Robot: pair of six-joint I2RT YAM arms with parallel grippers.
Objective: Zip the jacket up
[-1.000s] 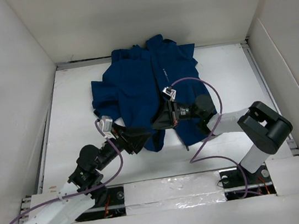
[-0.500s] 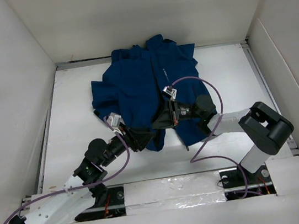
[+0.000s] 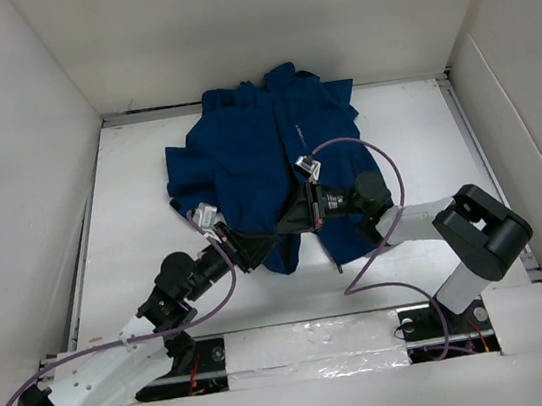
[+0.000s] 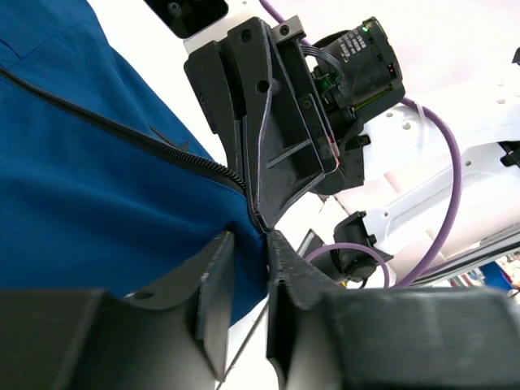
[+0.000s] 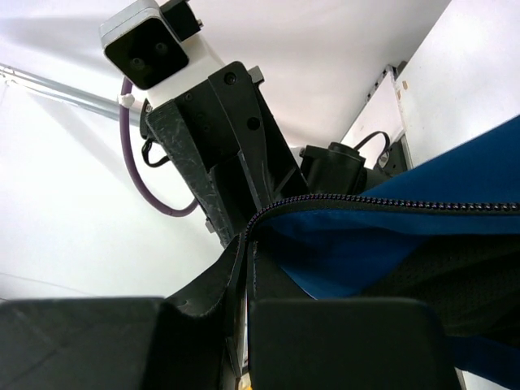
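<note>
The blue jacket [image 3: 254, 155] lies crumpled at the back middle of the white table, collar to the far side. My right gripper [image 3: 289, 223] is shut on the zipper edge at the jacket's lower hem; in the right wrist view [image 5: 248, 244] the toothed zipper tape [image 5: 390, 201] runs into the closed jaws. My left gripper [image 3: 255, 246] faces it from the left. In the left wrist view [image 4: 248, 236] its jaws stand a narrow gap apart, with the hem of the jacket [image 4: 81, 195] at their tips, right below the right gripper [image 4: 268, 146]. The zipper [image 4: 122, 126] lies open.
White walls close in the table [image 3: 130, 203] on the left, back and right. A purple cable [image 3: 377, 163] loops over the jacket's right side from the right arm; another runs along the left arm [image 3: 212, 287].
My left gripper has been closing at the jacket's hem next to the right gripper. The right gripper has held still on the zipper edge.
</note>
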